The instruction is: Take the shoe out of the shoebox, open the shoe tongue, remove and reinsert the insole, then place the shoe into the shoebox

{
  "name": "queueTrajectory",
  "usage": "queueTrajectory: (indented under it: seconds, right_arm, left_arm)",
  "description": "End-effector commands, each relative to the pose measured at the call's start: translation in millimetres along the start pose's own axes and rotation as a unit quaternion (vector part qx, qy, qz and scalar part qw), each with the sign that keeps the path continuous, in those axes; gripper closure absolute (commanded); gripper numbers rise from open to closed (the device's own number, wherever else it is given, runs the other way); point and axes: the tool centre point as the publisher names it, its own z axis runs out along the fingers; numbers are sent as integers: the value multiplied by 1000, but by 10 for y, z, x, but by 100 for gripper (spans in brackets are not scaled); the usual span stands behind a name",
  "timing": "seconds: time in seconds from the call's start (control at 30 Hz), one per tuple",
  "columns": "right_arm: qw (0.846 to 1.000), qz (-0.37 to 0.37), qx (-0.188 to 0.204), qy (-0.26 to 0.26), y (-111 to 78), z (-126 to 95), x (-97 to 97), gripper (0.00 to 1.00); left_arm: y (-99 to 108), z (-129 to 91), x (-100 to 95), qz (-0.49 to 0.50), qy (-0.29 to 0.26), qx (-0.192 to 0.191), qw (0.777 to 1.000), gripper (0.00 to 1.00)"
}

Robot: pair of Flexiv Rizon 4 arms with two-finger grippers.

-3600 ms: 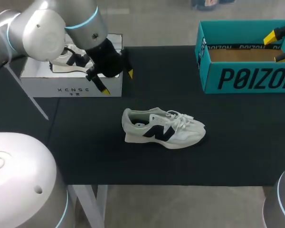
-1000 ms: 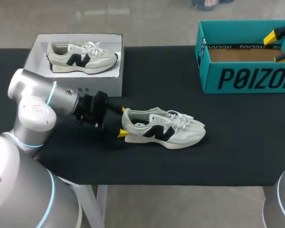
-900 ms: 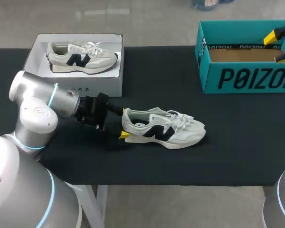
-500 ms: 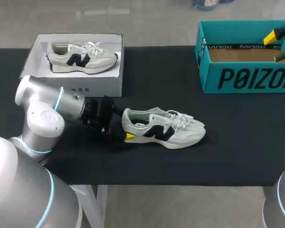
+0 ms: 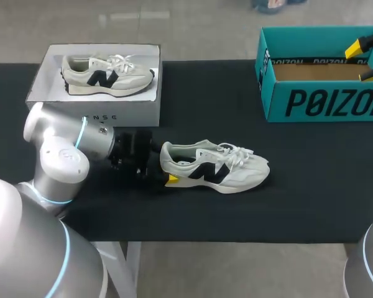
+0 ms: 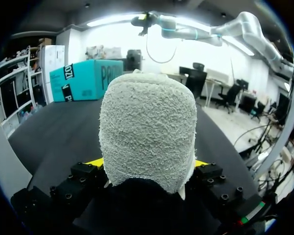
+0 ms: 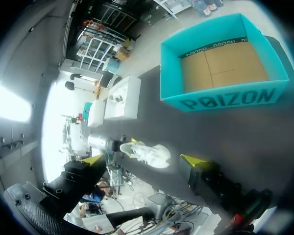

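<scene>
Because the shoe (image 5: 214, 169) already lies on its sole near the middle of the table (image 5: 311, 186), heel toward 9 o'clock and toe toward 3 o'clock, my left gripper (image 6: 148, 162) sits low at its heel end. One finger is on each side of the heel. They seem to press it from both sides, though the heel covers most of them in the wrist view. I judge this hold is meant to keep the shoe steady while the tongue is opened. My right gripper (image 5: 368, 58) hangs with fingers apart and empty over the empty teal box (image 5: 323, 102) at 2 o'clock, well apart from the shoe. At 10 o'clock a white box (image 5: 93, 113) carries a second shoe (image 5: 109, 73). The teal box has large dark letters on its front wall. The white box has one small dark line of print, and the shoe has a dark letter on its side.
</scene>
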Motion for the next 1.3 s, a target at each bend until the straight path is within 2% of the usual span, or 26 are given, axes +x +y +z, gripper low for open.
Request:
queueTrajectory:
  seconds: [0.03, 0.13, 0.17, 0.23, 0.27, 0.33, 0.37, 0.4, 0.47, 0.5, 0.57, 1.13, 1.17, 1.23, 1.27, 1.3]
  right_arm:
    - [1000, 0, 0, -1, 0, 1, -1, 0]
    - [1000, 0, 0, -1, 0, 1, -1, 0]
    - [1000, -15, -3, -17, 57, -3, 128, 0]
    - [994, -27, -18, -108, 96, 53, 356, 0]
    - [992, -16, -24, -122, 90, 90, 449, 0]
    - [980, -15, -33, -195, 35, 228, 614, 0]
    - [980, -7, -33, -195, 11, 275, 658, 0]
    - [971, -2, -33, -235, -47, 398, 726, 0]
    - [961, 20, -34, -273, -158, 571, 813, 0]
    - [945, 30, -40, -323, -212, 668, 834, 0]
    - [925, 51, -20, -375, -325, 863, 854, 0]
    - [925, 51, -20, -375, -325, 863, 854, 0]
    - [907, 52, -22, -418, -367, 924, 901, 0]
    - [908, 30, -31, -416, -482, 1051, 1030, 0]
    - [898, 17, -30, -438, -544, 1132, 1077, 0]
    - [905, 14, -25, -425, -600, 1202, 1117, 0]
  left_arm:
    - [25, 48, 16, 0, -1, 0, 1000, 100]
    - [25, 48, 16, 0, -1, 0, 1000, 100]
    - [25, 48, 16, 0, -1, 0, 1000, 100]
    - [25, 48, 16, 0, -1, 0, 1000, 100]
    - [25, 48, 16, 0, -1, 0, 1000, 100]
    - [25, 48, 16, 0, -1, 0, 1000, 100]
    - [25, 48, 16, 0, -1, 0, 1000, 100]
    - [25, 48, 16, 0, -1, 0, 1000, 100]
    - [25, 48, 16, 0, -1, 0, 1000, 100]
    - [25, 48, 16, 0, -1, 0, 1000, 100]
    - [25, 48, 16, 0, -1, 0, 1000, 100]
    - [25, 48, 16, 0, -1, 0, 1000, 100]
    - [25, 48, 16, 0, -1, 0, 1000, 100]
    - [25, 48, 16, 0, -1, 0, 1000, 100]
    - [25, 48, 16, 0, -1, 0, 1000, 100]
    - [25, 48, 16, 0, -1, 0, 1000, 100]
